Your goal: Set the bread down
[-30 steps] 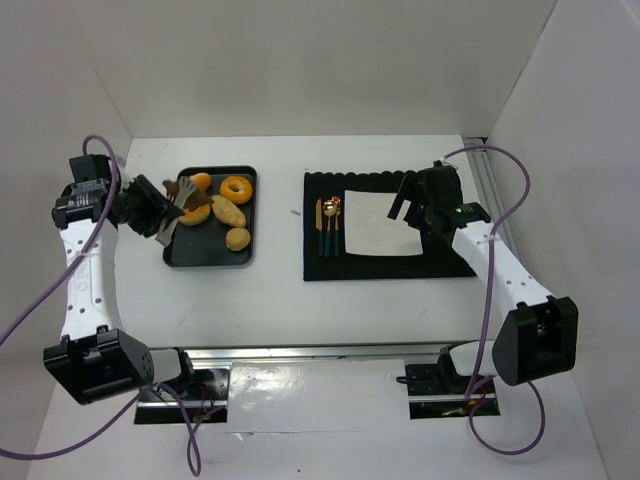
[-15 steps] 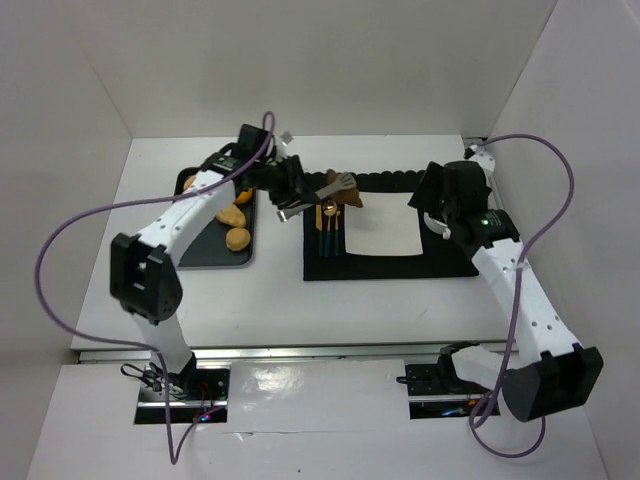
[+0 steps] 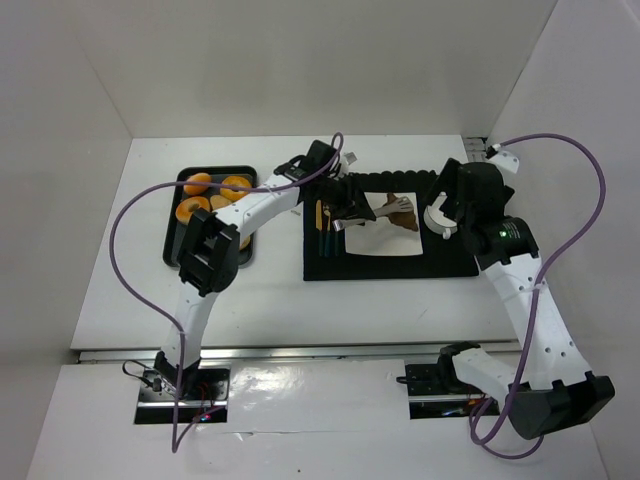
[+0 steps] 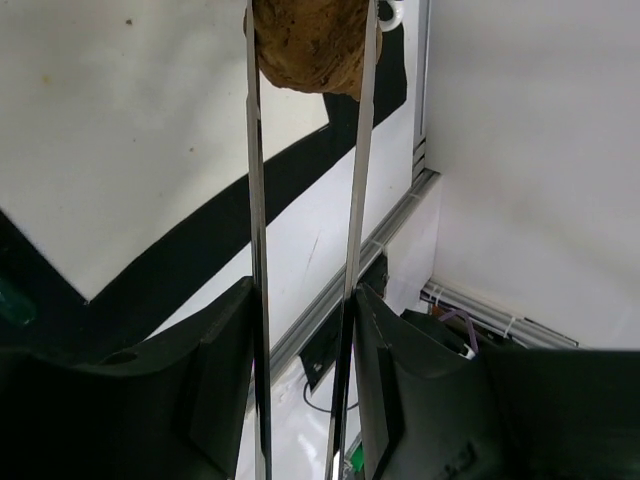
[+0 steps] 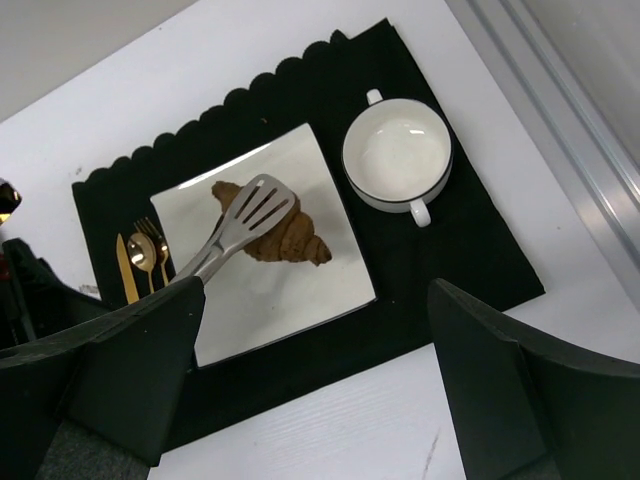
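Observation:
My left gripper (image 3: 347, 207) is shut on a pair of metal tongs (image 3: 383, 210). The tongs grip a brown croissant (image 3: 405, 213) over the white square plate (image 3: 385, 242) on the black placemat (image 3: 450, 262). In the left wrist view the croissant (image 4: 310, 45) sits clamped between the two tong blades (image 4: 255, 200), held by my left gripper (image 4: 300, 340). The right wrist view shows the croissant (image 5: 295, 243), the tongs (image 5: 240, 225) and the plate (image 5: 290, 305) from above. I cannot tell whether the croissant touches the plate. My right gripper (image 5: 315, 375) is open and empty, high above the placemat's right side.
A white bowl (image 3: 437, 222) stands on the placemat to the right of the plate. Gold cutlery (image 3: 325, 222) lies to the left of the plate. A black tray (image 3: 172, 248) at the left holds several pastries (image 3: 197, 184). A metal rail (image 3: 480, 150) runs along the right edge.
My left arm has swung from the tray to over the plate, carrying the croissant in the tongs. My right arm has pulled back to the right and risen.

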